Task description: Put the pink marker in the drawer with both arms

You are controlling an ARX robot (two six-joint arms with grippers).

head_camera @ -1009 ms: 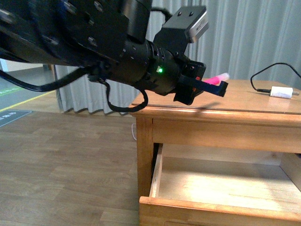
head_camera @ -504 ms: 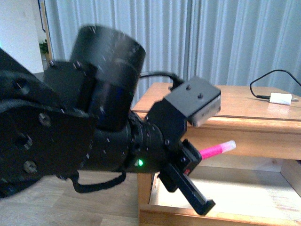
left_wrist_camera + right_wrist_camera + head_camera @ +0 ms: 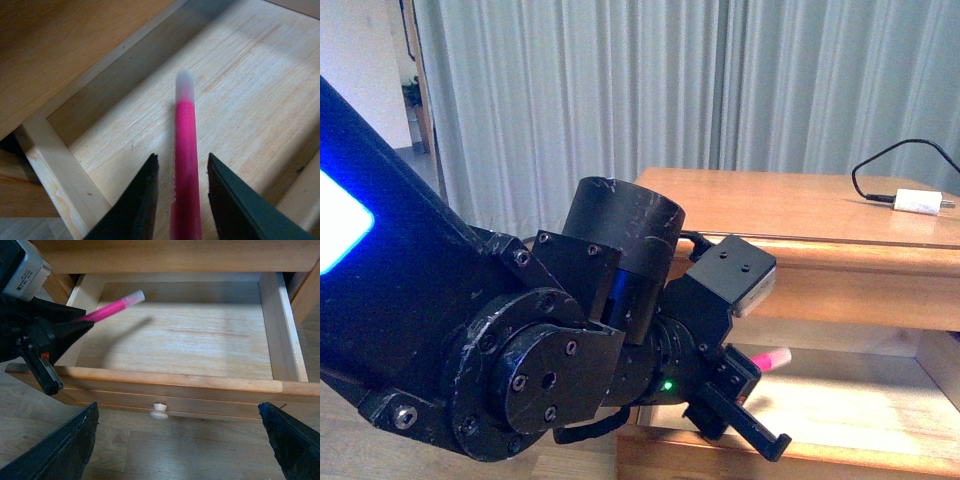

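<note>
We've got the left hand [image 3: 760,400] pinching the pink marker [image 3: 772,358], lower middle of the front frame, its length running straight out past the fingers [image 3: 142,200] over the open drawer [image 3: 200,382]. The right hand [image 3: 177,407] is spread wide and further off, so left's nearer.

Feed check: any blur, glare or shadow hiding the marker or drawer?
Left wrist view: pink marker sits close and soft, pale tip smeared; drawer grain sharper. Right wrist view: crisp, marker's shadow on the drawer floor. Front view: left arm fills the foreground; bright patch in the drawer.
</note>
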